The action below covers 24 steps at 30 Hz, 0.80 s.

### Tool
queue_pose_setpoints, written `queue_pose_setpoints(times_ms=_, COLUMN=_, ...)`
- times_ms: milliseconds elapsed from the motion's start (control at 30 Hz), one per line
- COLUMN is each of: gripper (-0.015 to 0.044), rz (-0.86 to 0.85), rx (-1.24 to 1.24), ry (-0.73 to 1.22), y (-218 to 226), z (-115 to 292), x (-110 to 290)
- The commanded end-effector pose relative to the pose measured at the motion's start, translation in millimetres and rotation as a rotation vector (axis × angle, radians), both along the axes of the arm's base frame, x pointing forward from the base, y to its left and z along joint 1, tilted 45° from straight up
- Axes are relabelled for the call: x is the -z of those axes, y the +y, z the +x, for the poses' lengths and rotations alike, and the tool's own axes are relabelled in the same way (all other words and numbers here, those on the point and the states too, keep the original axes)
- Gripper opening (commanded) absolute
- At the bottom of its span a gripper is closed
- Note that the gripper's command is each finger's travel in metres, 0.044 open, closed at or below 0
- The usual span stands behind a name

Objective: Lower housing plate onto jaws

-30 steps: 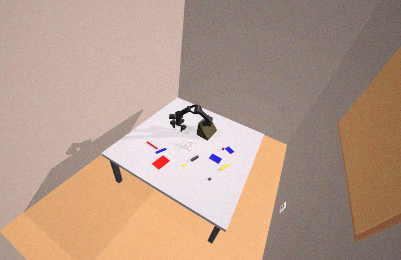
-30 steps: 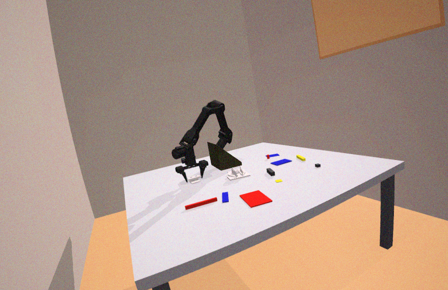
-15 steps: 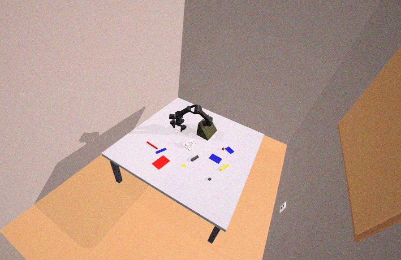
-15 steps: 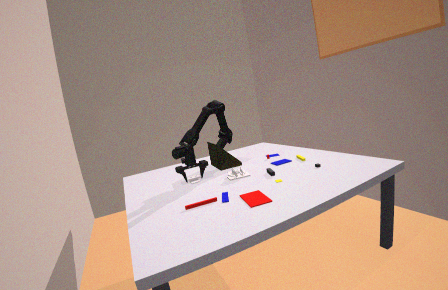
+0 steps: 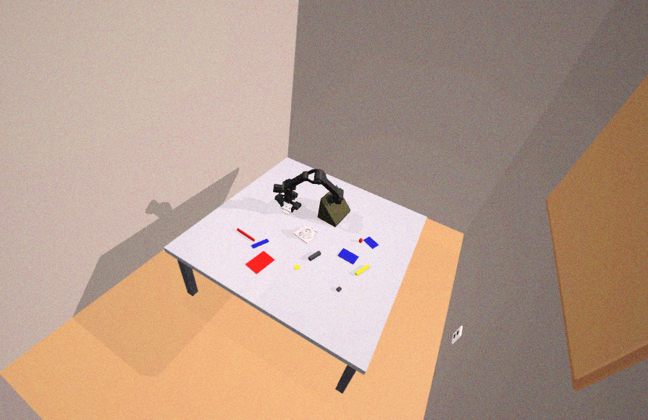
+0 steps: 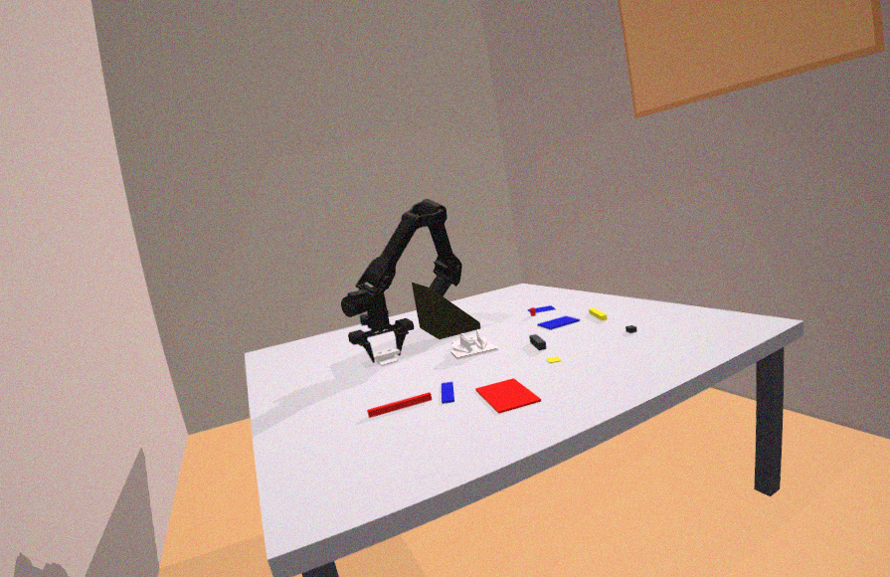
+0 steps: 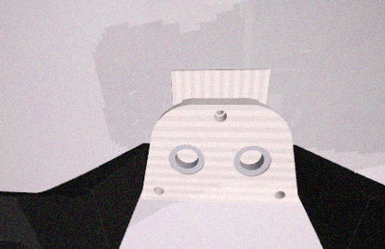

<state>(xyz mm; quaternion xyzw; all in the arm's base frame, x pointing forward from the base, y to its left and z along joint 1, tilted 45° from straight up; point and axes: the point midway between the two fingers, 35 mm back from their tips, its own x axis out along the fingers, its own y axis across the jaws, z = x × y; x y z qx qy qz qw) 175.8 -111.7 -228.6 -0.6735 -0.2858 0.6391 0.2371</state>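
The white housing plate [image 5: 286, 208] [image 6: 387, 353] [image 7: 221, 135] has a rounded edge, two ringed holes and three small holes. A striped white flange shows beyond its rounded edge in the wrist view. My gripper [image 5: 287, 207] [image 6: 386, 357] [image 7: 216, 151] points down with one finger against each side of the plate, and looks shut on it. The plate is low, at or very near the table; any gap beneath it cannot be told. The white base [image 5: 308, 240] [image 6: 486, 348] with the upright white jaws and stubs stands apart from it, in front of the dark arm mount.
On the table [image 5: 314, 311] [image 6: 364, 476] lie a red bar [image 5: 245, 234] [image 6: 399, 404], a blue strip [image 5: 260, 243] [image 6: 446, 392], a red square [image 5: 260, 262] [image 6: 508, 395] and a black block [image 5: 314, 255] [image 6: 537, 342]. Blue, yellow and small dark pieces lie farther off.
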Motion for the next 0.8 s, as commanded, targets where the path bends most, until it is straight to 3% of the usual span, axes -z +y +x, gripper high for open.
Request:
queue_pose_setpoints(times_ms=0, gripper=0.0351, rz=0.000, rx=0.000, ry=0.000, y=0.0, z=0.0, x=0.0)
queue_pose_setpoints(times_ms=767, gripper=0.0351, rz=-0.001, rx=0.004, ry=0.001, y=-35.0, z=0.5, x=-34.2)
